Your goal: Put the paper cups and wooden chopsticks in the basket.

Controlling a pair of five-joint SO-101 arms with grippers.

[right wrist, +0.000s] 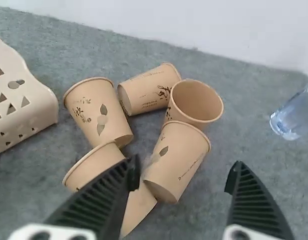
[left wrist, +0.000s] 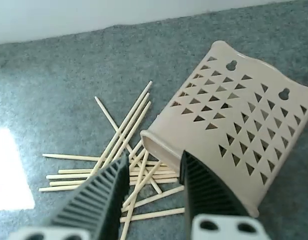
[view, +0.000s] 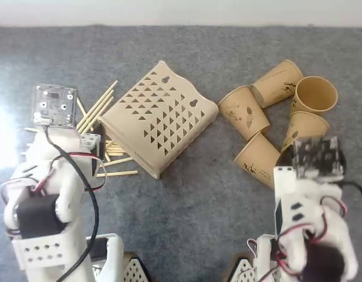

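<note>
The beige basket (view: 160, 117) with triangle holes lies on its side on the grey carpet, its perforated wall facing up. Several wooden chopsticks (left wrist: 119, 160) are scattered beside its rim and partly under it, also seen as chopsticks (view: 98, 106) in the high view. My left gripper (left wrist: 154, 172) hangs part open well above this pile, holding nothing. Several paper cups (view: 274, 111) lie on their sides in a cluster at the right. My right gripper (right wrist: 183, 175) is open over the nearest cups (right wrist: 176, 160), with one cup (right wrist: 101, 167) under its finger.
A clear plastic object (right wrist: 293, 115) lies beyond the cups. The pale wall edge (view: 181, 12) runs along the far side of the carpet. Bare carpet (view: 192, 205) stretches between the two arms' bases.
</note>
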